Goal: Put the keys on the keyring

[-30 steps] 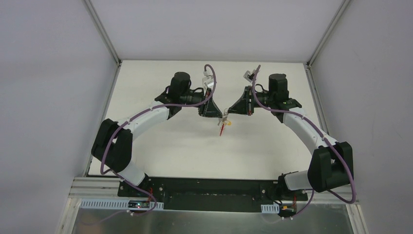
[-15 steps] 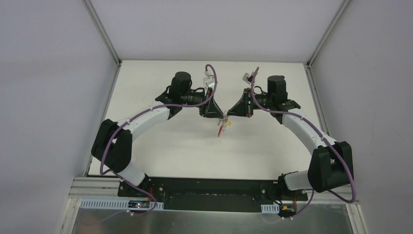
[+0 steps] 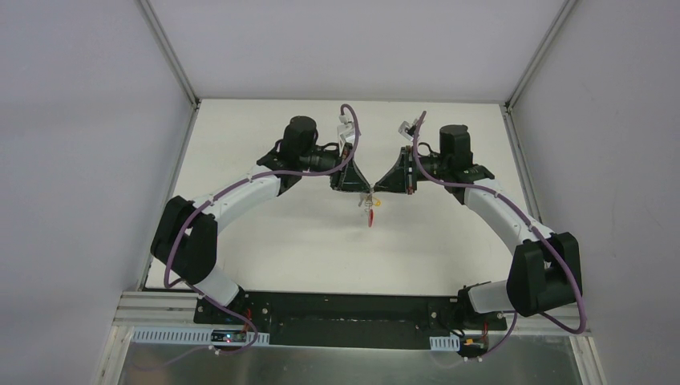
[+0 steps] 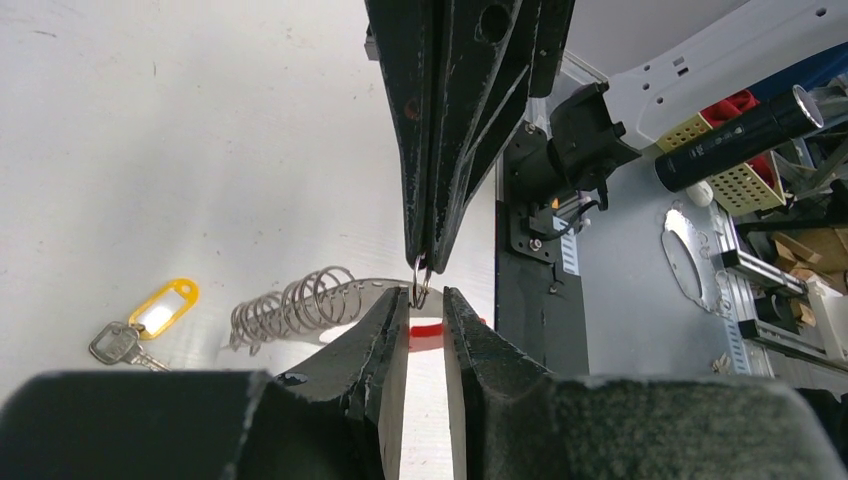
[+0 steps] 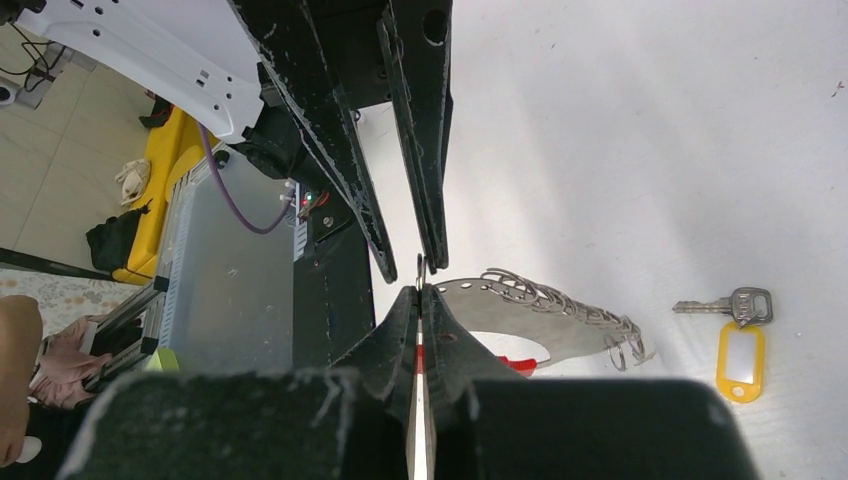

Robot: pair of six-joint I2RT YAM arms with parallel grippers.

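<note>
Alignment was what this step needed, as I judged it. The right gripper [image 5: 421,292] was pressed together on a small ring [image 4: 421,281], whose loop poked out past its tips. The left gripper [image 4: 427,296] faced it tip to tip, fingers slightly spread and pinching nothing that I could make out. A curved metal piece with wire loops hung just under that meeting point, above the table [image 4: 200,150], fanned out to one side with the red band [image 4: 426,329] showing between the left fingers. Whether it already hung from the ring I could not tell. A tagged key [image 4: 160,308] lay on the table, well apart. To do this well I would hold the right arm dead steady and bring the left fingers in around one loop head only. Then I would close gently and feed it edge-on along the ring's split, watching both wrist views so the thin wire did not twist out of the pinch.
</note>
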